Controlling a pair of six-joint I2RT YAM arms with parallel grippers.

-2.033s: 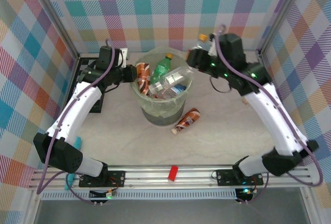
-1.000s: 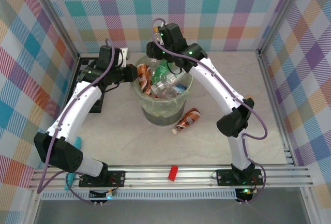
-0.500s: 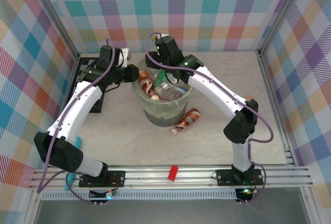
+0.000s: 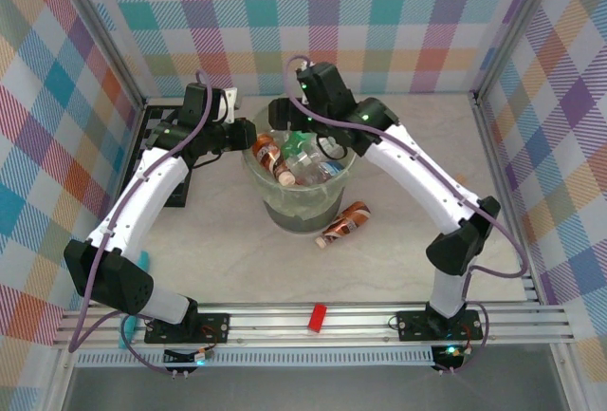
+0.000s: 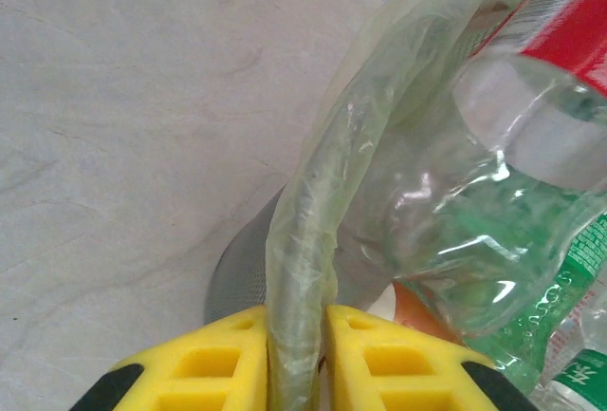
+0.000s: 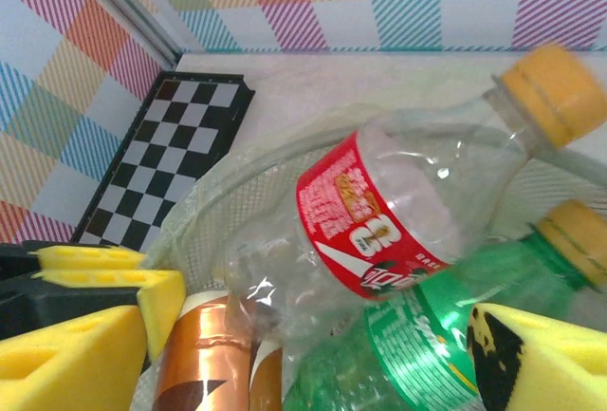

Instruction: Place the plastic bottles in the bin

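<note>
The bin (image 4: 296,204) stands mid-table, a pale green bucket holding several plastic bottles. My left gripper (image 4: 244,137) is shut on its left rim; the left wrist view has its yellow fingers (image 5: 213,364) pinching the liner and rim (image 5: 311,240). Over the bin's back edge my right gripper (image 4: 285,119) hangs open (image 6: 303,364). Below it a clear bottle (image 6: 408,207) with a red label and yellow cap lies loose on a green bottle (image 6: 446,345) and a brown one (image 6: 194,364). Another brown bottle (image 4: 343,222) lies on the table right of the bin.
A black-and-white chessboard (image 4: 155,159) (image 6: 166,159) lies flat at the left, behind my left arm. A small red block (image 4: 318,317) sits on the front rail. Checked walls close off the back and both sides.
My right arm swung from the back right to above the bin with the yellow-capped clear bottle, then opened, and the bottle now lies in the bin. The left gripper kept its hold on the rim.
</note>
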